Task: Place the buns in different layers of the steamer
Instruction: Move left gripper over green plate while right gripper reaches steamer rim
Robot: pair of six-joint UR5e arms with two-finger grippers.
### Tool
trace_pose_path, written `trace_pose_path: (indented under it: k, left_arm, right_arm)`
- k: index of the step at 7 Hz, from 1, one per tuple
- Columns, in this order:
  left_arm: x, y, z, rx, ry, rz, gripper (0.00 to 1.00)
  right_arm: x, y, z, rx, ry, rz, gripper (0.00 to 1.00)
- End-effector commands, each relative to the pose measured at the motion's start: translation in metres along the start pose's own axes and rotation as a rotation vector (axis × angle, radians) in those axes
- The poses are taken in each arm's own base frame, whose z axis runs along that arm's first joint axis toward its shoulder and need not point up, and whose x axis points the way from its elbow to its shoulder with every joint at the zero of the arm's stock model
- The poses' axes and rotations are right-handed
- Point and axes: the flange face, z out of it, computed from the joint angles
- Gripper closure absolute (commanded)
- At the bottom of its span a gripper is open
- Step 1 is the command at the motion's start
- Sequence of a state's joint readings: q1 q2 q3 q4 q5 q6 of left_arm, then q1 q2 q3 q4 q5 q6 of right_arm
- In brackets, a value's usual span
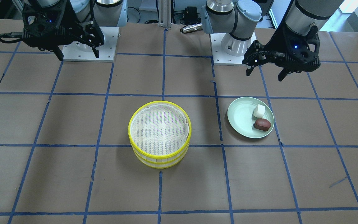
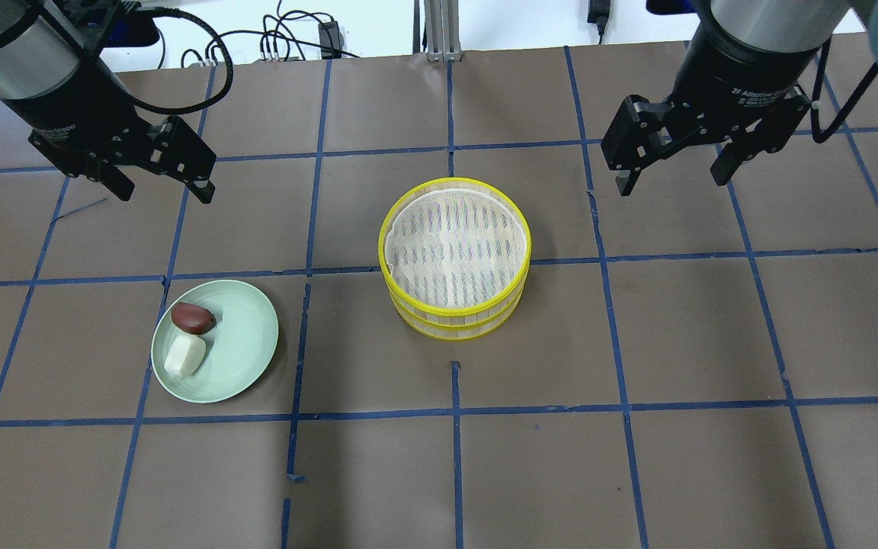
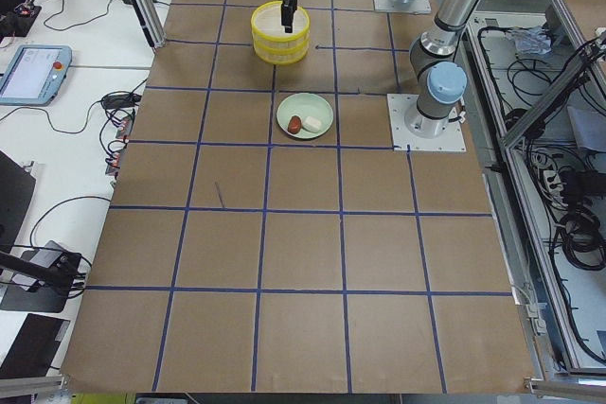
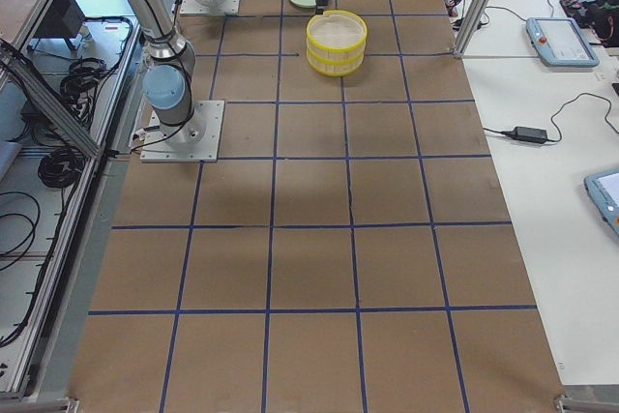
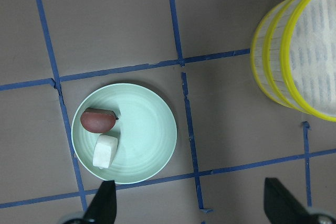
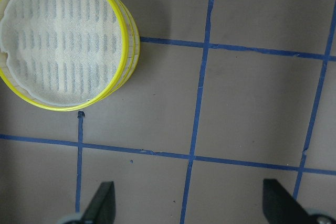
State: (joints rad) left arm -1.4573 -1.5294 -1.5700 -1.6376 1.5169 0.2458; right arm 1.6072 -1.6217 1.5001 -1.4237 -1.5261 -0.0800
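Overhead lower left, white blocky bun (image 2: 184, 356), reddish-brown oval bun (image 2: 193, 318) sat ungripped.
Left gripper (image 2: 165, 192), right gripper (image 2: 671, 183) gaped empty; yellow-rimmed stacked trays (image 2: 454, 320) likely needed splitting first.

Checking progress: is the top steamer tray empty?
Empty: top steamer tray shows bare mesh; white bun and brown bun sit on green plate.

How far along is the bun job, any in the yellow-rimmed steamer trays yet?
Nothing done yet: the white blocky bun and reddish-brown oval bun lie on the pale green plate; the two yellow-rimmed steamer trays stand stacked, the top one empty. Nothing in hand: left gripper and right gripper hover open. Still to do: one bun into each tray.
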Motion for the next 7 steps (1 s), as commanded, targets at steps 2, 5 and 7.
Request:
trace_pose_path:
  k: [2, 5, 7]
  left_arm:
    - [-0.001, 0.000, 0.000, -0.002, -0.001, 0.001, 0.00]
    - [-0.007, 0.003, -0.006, 0.012, -0.011, 0.023, 0.00]
    - [-0.023, 0.005, 0.017, -0.048, -0.029, 0.014, 0.00]
  right_arm:
    - [0.006, -0.001, 0.003, 0.032, 0.073, -0.005, 0.00]
    - [0.006, -0.009, 0.052, -0.055, 0.055, 0.117, 0.01]
    - [-0.014, -0.063, 0.114, -0.034, 0.057, 0.128, 0.03]
